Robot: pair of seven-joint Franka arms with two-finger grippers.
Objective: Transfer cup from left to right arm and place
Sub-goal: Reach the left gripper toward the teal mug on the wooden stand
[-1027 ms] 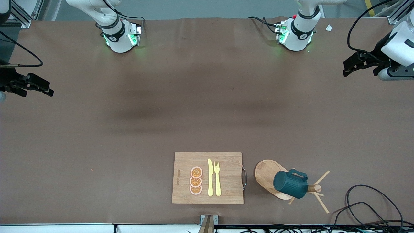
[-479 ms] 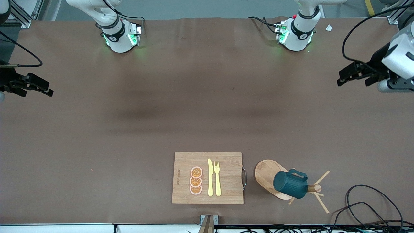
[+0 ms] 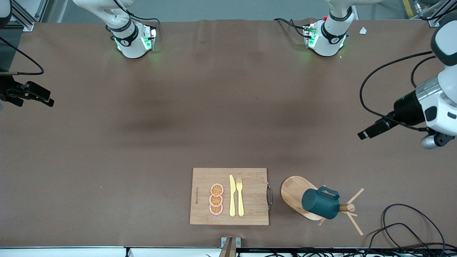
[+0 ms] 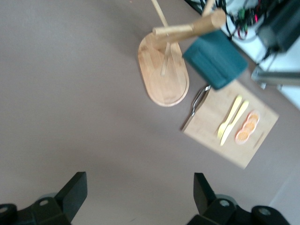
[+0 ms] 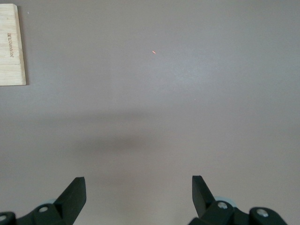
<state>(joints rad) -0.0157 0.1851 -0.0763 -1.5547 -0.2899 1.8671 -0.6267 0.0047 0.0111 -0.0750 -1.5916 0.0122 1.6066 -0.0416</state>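
Observation:
The dark teal ribbed cup (image 3: 320,204) hangs by its handle on a peg of a wooden mug stand (image 3: 347,207) with an oval base (image 3: 293,191), near the table edge closest to the front camera. In the left wrist view the cup (image 4: 214,60) and the stand's base (image 4: 164,77) lie well ahead of the fingers. My left gripper (image 3: 370,132) (image 4: 139,188) hovers open and empty over bare table at the left arm's end. My right gripper (image 3: 34,100) (image 5: 138,192) waits open and empty over bare table at the right arm's end.
A bamboo cutting board (image 3: 250,194) lies beside the stand, carrying a yellow knife (image 3: 232,196), a yellow fork (image 3: 240,196) and orange slices (image 3: 216,199). Its corner (image 5: 11,44) shows in the right wrist view. Black cables (image 3: 403,221) loop near the stand. A brown mat (image 3: 178,125) covers the table.
The left arm has swung its gripper toward the front camera, closer to the mug stand. The right gripper has drifted slightly outward. The cup has not moved.

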